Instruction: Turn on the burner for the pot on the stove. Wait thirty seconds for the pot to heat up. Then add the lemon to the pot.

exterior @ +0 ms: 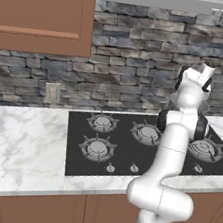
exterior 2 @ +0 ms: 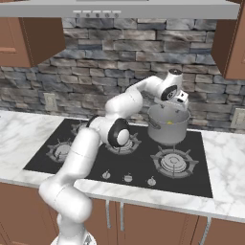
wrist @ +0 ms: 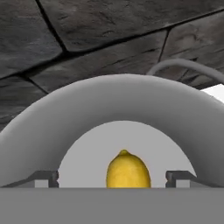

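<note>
Claw (wrist: 113,179) wide astride lemon (wrist: 127,169)

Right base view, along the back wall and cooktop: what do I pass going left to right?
Wall outlet → front-left burner → arm's dark elbow joint → pot holding the lemon → second wall outlet.

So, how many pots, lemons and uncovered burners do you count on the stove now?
Pot: 1
Lemon: 1, inside the pot
Uncovered burners: 4
Total: 6
</note>
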Tool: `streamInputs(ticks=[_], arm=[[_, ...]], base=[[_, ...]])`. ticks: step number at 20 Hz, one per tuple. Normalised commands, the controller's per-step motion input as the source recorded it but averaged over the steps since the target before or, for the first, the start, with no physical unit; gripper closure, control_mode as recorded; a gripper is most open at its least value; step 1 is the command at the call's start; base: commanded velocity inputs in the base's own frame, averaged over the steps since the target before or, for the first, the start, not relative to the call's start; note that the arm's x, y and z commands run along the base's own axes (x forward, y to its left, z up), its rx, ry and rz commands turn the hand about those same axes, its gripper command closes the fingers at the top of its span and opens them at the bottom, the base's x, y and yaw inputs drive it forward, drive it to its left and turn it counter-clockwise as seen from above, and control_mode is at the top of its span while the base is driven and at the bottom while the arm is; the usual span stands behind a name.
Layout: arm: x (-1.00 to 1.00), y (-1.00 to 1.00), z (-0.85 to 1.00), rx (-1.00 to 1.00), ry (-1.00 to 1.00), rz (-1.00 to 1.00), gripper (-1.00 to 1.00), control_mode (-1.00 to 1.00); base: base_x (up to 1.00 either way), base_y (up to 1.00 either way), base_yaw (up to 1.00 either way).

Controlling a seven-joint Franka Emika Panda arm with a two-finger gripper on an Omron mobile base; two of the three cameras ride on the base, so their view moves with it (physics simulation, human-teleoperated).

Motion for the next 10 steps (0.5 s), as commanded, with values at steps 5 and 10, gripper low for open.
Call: streamInputs(ticks=[5,10], arm=[[-0.61,0.38,0.73,0.0,-0.02,-0.03,-1.0,-1.0],[-1.0,0.69,0.28,0.0,-0.02,-0.09,-1.0,-1.0]], base=[[0.0,0.0,0.0],[0.0,0.0,0.0]])
